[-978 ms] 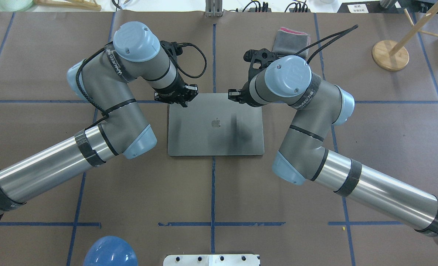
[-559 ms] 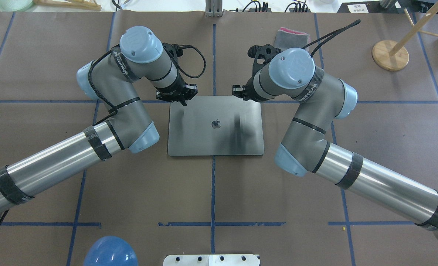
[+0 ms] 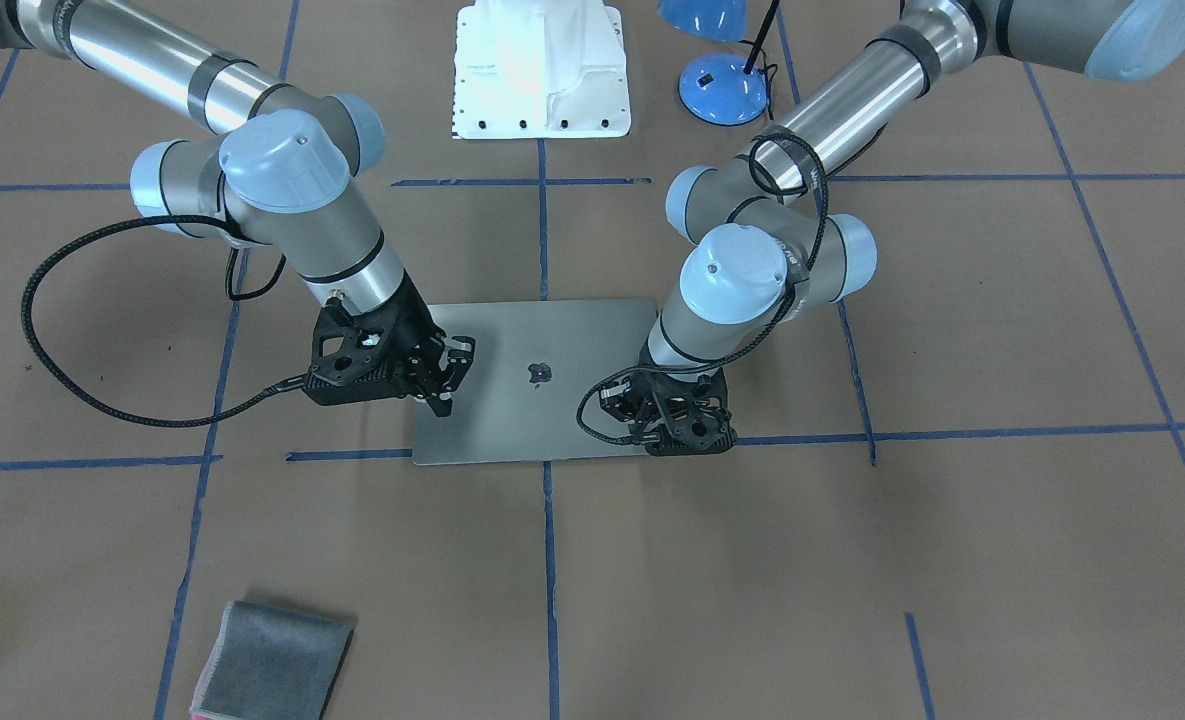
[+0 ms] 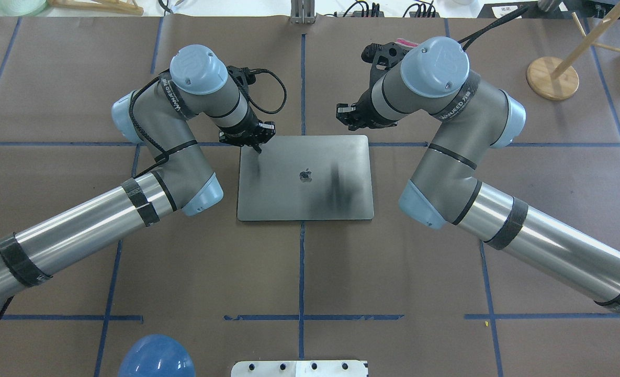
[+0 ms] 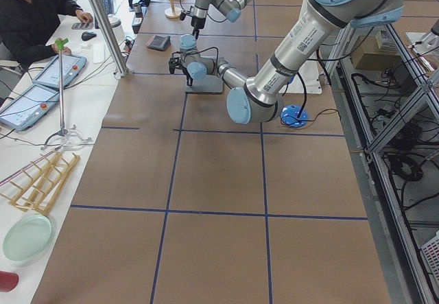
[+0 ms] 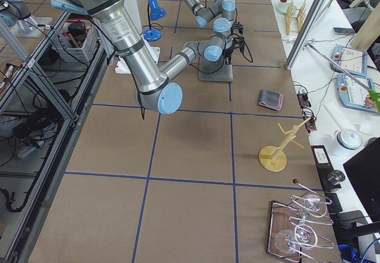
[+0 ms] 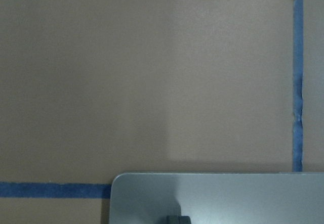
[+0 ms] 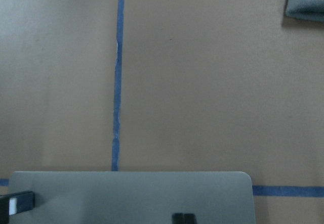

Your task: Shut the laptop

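The space-grey laptop [image 4: 289, 193] lies closed and flat on the table, apple logo up; it also shows in the front view [image 3: 542, 340]. My left gripper [image 4: 259, 146] is shut and empty, its tip just over the lid's far-left corner, and it shows in the front view [image 3: 620, 404] too. My right gripper [image 4: 344, 112] is shut and empty, raised just beyond the lid's far edge, seen in the front view [image 3: 442, 402]. Each wrist view shows the lid's far edge [image 7: 228, 198] [image 8: 126, 198] with a single dark fingertip at the bottom.
A folded grey cloth [image 3: 272, 650] lies beyond the laptop on my right side, behind the right arm. A wooden stand [image 4: 552, 77] is at the far right. A blue lamp [image 3: 722, 75] and a white base plate [image 3: 540, 70] sit by the robot's base.
The right gripper has risen slightly from above the lid's far edge and moved away beyond it. The left arm shifted slightly, its tip staying at the far-left corner. The laptop has not moved.
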`<state>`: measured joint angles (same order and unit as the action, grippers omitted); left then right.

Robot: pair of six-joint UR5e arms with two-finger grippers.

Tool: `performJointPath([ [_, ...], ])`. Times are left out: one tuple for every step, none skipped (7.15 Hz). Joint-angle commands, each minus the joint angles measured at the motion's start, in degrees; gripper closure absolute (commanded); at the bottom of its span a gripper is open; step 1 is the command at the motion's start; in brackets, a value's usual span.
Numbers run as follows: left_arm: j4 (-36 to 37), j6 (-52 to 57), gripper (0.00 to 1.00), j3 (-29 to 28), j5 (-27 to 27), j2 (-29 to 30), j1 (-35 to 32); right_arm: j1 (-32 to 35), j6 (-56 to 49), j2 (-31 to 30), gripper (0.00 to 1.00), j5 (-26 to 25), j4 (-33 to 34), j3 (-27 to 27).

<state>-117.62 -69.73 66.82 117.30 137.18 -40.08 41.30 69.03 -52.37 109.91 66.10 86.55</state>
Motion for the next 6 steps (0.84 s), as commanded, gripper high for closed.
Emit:
performJointPath([
  [-0.2, 0.0, 0.24, 0.2, 0.1, 0.0, -0.4, 1.6, 0.1, -0.4, 0.51, 2.9, -0.1, 1.0],
  [0.6, -0.4, 0.00, 2.4, 0.6, -0.1, -1.0, 2.8, 0.4, -0.7, 0.01, 3.6, 1.4, 3.2],
  [2.7, -0.4, 0.00, 4.9, 3.6, -0.7, -3.3, 4.0, 0.1, -3.3, 0.00, 4.3, 4.2, 6.8],
  [7.4, 0.0, 0.00, 8.2, 9.8, -2.2, -6.9, 5.3, -0.2, -7.2, 0.00, 5.0, 8.5, 12.5],
  [9.9, 0.3, 0.00, 15.5, 12.1, -7.7, -9.5, 7.5, -4.3, -9.3, 0.00, 6.1, 16.1, 18.1],
  [11.7, 0.4, 0.00, 22.0, 12.7, -13.1, -11.3, 8.7, -13.6, -11.5, 0.00, 6.0, 27.2, 24.4],
])
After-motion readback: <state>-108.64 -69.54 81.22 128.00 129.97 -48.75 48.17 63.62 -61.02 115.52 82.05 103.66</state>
